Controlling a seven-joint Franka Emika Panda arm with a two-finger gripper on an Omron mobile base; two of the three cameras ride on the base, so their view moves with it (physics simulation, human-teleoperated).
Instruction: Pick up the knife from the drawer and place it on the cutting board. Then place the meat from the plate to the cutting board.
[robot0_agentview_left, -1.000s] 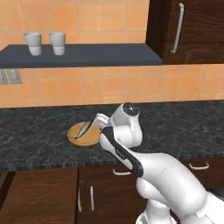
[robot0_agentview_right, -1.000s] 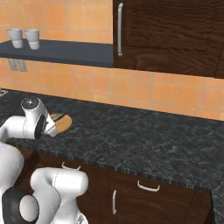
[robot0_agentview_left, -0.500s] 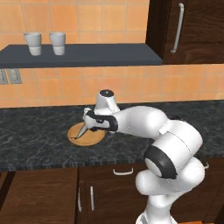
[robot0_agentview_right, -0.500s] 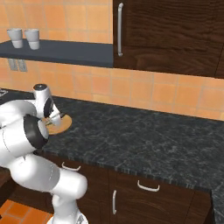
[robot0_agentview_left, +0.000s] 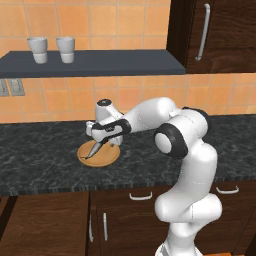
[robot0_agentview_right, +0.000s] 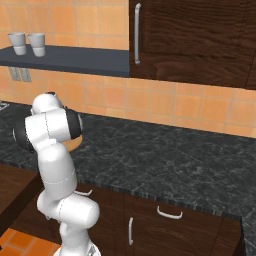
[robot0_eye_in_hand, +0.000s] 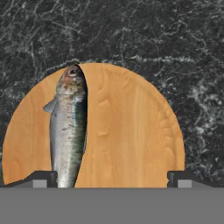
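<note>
The round tan plate (robot0_agentview_left: 106, 157) lies on the dark counter with the meat, a slim silver fish (robot0_agentview_left: 93, 149), on it. In the hand view the fish (robot0_eye_in_hand: 68, 127) lies lengthwise on the left part of the plate (robot0_eye_in_hand: 131, 131), head away from me. My gripper (robot0_agentview_left: 100, 141) hovers just above the plate, open, its fingertips (robot0_eye_in_hand: 41, 178) set wide; the left one stands beside the fish's tail end. Nothing is held by my gripper (robot0_eye_in_hand: 111, 179). The arm covers most of the plate (robot0_agentview_right: 75, 144) in the right base view. The knife and the cutting board are out of view.
The black stone counter (robot0_agentview_left: 45, 160) runs left and right, with dark cabinets and silver handles (robot0_agentview_left: 141, 196) below. Two white cups (robot0_agentview_left: 50, 49) stand on the shelf above. A dark brown wooden piece (robot0_agentview_right: 12, 187) juts out under the counter; I cannot tell whether it is the drawer.
The arm has unfolded and reached left over the counter, and the hand has come to hang over the plate. The jaws stayed open. Plate and fish have not moved.
</note>
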